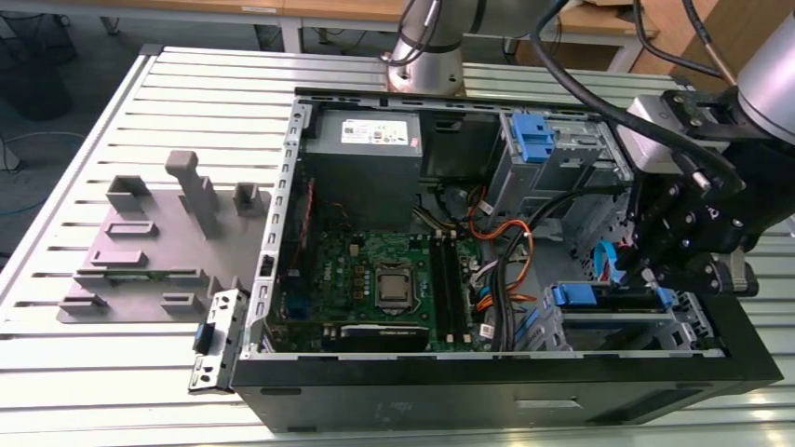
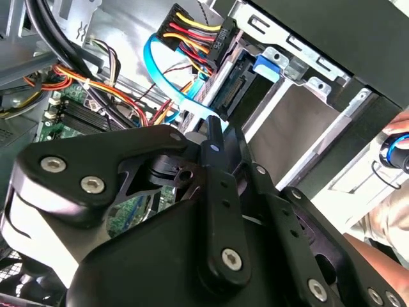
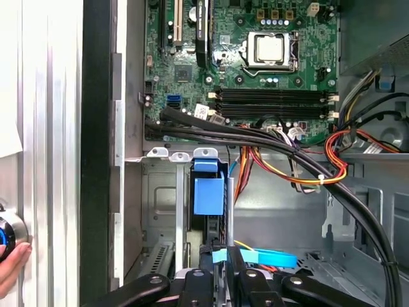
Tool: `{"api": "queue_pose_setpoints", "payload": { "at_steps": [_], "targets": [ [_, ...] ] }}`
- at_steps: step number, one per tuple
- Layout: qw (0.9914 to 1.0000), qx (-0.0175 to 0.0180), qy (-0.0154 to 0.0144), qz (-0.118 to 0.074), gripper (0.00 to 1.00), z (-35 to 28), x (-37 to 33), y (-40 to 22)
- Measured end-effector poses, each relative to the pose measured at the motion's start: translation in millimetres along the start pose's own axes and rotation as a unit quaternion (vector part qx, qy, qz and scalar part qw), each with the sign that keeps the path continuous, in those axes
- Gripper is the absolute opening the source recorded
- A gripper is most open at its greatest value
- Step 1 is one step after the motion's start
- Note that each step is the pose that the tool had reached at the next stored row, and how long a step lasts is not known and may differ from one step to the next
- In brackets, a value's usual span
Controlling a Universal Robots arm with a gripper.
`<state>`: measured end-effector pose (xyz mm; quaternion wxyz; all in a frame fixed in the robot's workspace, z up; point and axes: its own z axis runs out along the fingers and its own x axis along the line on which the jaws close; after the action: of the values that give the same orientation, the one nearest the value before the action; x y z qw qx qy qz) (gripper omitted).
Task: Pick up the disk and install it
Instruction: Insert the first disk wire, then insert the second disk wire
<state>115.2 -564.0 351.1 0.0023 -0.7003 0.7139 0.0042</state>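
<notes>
Desk (image 1: 100,372): pale slatted metal with dark floor beyond its far edge. It carries an open black computer case (image 1: 497,400) lying on its side and, on the exterior view's left, a grey fixture plate (image 1: 137,251) with upright blocks. Case interior: green motherboard (image 1: 372,279), grey power supply (image 1: 367,140), and black and orange cables running toward the silver drive cage (image 3: 160,211). The disk (image 3: 209,192) sits edge-on in that cage at the case's corner, with metal walls close on both sides and a light-blue ribbon cable (image 3: 268,259) just beside it. Arm: descends on the exterior view's right, with the pincer (image 3: 219,262) directly at the disk's connector end. It is slightly apart. A hand (image 3: 13,265) rests at the desk's edge.
</notes>
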Motion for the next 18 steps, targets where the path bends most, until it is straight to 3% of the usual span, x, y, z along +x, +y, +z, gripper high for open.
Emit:
{"api": "queue_pose_setpoints", "payload": {
  "at_steps": [5, 18],
  "targets": [
    [1.0, 0.0003, 0.0001, 0.0, 0.24, -0.1, -4.3, 0.1],
    [1.0, 0.0003, 0.0001, 0.0, 0.24, -0.1, -5.1, 0.1]
  ]
}}
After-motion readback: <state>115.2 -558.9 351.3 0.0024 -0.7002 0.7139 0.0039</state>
